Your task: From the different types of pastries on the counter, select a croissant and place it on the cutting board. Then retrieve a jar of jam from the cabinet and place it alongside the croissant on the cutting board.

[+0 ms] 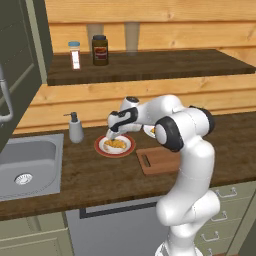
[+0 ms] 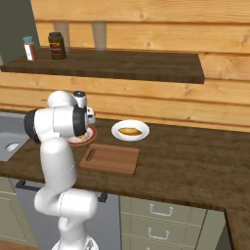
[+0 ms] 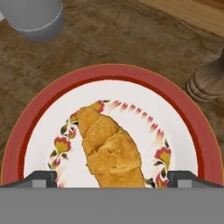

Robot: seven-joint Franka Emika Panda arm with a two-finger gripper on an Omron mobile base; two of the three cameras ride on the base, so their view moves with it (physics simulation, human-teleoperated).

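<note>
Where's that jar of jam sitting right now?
The jam jar stands on the upper wooden shelf, toward its left end in both base views, beside a small shaker with a blue cap.

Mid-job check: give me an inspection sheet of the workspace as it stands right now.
Surface: dark wood counter, sink at its left end.
Job's things: croissant on red-rimmed plate; cutting board bare; jam jar on the shelf.
Clutter: second pastry on white plate; soap dispenser; small bottle beside the jar.
Grippers: gripper open, a fingertip on either side of the croissant.
Cables: nothing seen.
Surroundings: wood-plank wall, drawers below.
</note>
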